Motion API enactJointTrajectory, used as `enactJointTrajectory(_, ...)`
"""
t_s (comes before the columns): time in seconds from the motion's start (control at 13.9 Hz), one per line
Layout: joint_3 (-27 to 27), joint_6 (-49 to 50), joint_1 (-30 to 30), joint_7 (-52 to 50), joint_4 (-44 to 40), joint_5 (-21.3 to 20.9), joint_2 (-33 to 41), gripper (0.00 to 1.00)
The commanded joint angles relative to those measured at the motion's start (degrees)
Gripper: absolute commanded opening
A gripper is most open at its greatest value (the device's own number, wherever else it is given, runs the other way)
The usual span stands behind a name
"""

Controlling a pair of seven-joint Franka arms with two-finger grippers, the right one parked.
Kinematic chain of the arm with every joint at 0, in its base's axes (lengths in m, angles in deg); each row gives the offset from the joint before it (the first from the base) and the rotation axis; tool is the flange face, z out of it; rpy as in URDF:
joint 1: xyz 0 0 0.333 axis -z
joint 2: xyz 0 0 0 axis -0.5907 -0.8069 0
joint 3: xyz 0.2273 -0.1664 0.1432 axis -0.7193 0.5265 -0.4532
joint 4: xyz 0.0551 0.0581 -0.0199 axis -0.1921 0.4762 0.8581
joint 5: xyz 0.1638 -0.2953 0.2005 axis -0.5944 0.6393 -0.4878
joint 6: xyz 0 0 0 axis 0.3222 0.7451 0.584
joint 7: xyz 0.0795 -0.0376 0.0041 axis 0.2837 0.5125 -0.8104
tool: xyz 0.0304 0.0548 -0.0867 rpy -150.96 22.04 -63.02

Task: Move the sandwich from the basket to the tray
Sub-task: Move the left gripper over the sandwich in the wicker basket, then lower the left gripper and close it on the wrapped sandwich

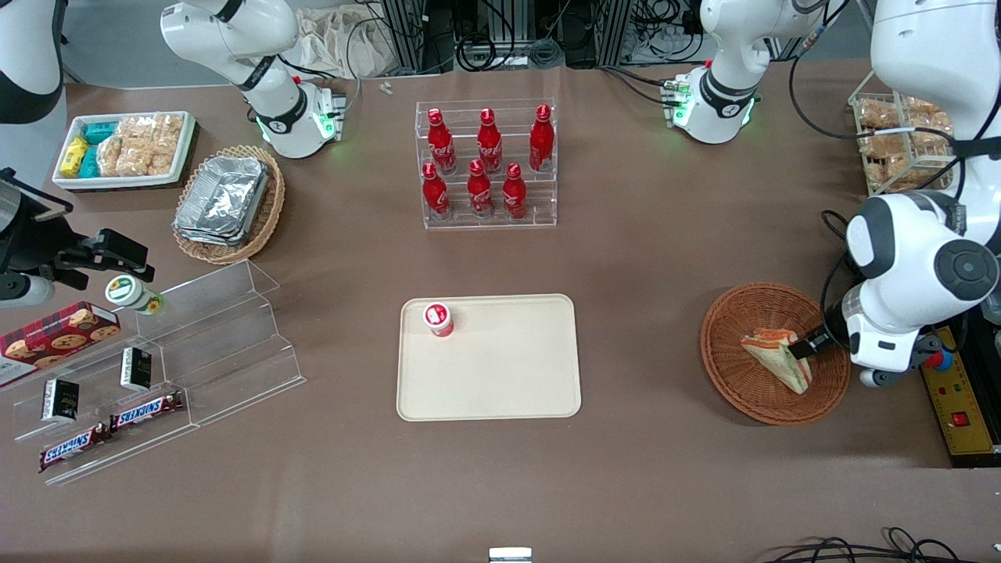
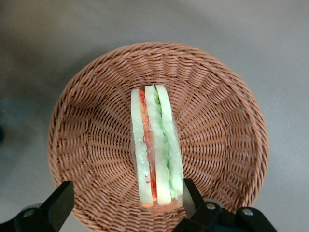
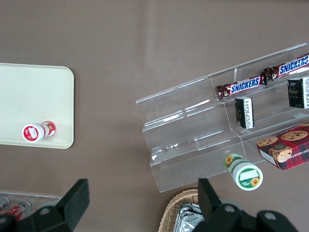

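Note:
The sandwich [image 1: 774, 356] [image 2: 154, 145], a wrapped wedge of pale bread with orange and green layers, lies in the round reddish-brown wicker basket [image 1: 735, 383] [image 2: 87, 121] toward the working arm's end of the table. My left gripper [image 1: 805, 348] [image 2: 126, 191] is above the basket and open, its fingers spread over one end of the sandwich. One finger [image 2: 189, 195] sits right above the wrap, the other [image 2: 62, 200] stands well off near the rim. The cream tray [image 1: 500, 375] lies mid-table and carries a small red-and-white cup [image 1: 439, 319].
A clear rack of red bottles [image 1: 489, 168] stands farther from the front camera than the tray. A wire basket of bagged snacks [image 1: 899, 141] is near the working arm's base. A stepped acrylic shelf [image 1: 195, 344], a foil-tray basket [image 1: 227, 203] and a white snack bin [image 1: 125, 148] lie toward the parked arm's end.

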Motion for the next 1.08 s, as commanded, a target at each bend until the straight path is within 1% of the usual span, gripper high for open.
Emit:
enactJointTrajectory(0.0,-0.13,-1.86,0.34,-7.05,-0.37,-0.32,-2.83,0.99)
enactJointTrajectory(0.14,0.04,-5.45,0.0,-9.34,0.77,-0.32,-4.07,0.99)
enactJointTrajectory(0.29,0.3,-9.85,-0.1,-9.44,2.61,-0.32,-5.3,0.99)
enactJointTrajectory(0.43,0.39,-10.39,-0.18,-9.53,2.71,-0.32,-5.83,0.98)
enactJointTrajectory(0.58,0.39,-10.4,-0.1,-9.53,2.71,-0.32,-5.92,0.93)
enactJointTrajectory(0.65,0.39,-10.4,-0.1,-9.62,2.62,-0.32,-6.01,0.84)
enactJointTrajectory(0.87,0.57,-9.87,-0.01,-11.81,2.01,-0.32,-5.57,0.44)
enactJointTrajectory(1.01,1.53,-7.95,-0.01,-12.34,1.22,-0.23,-4.17,0.21)
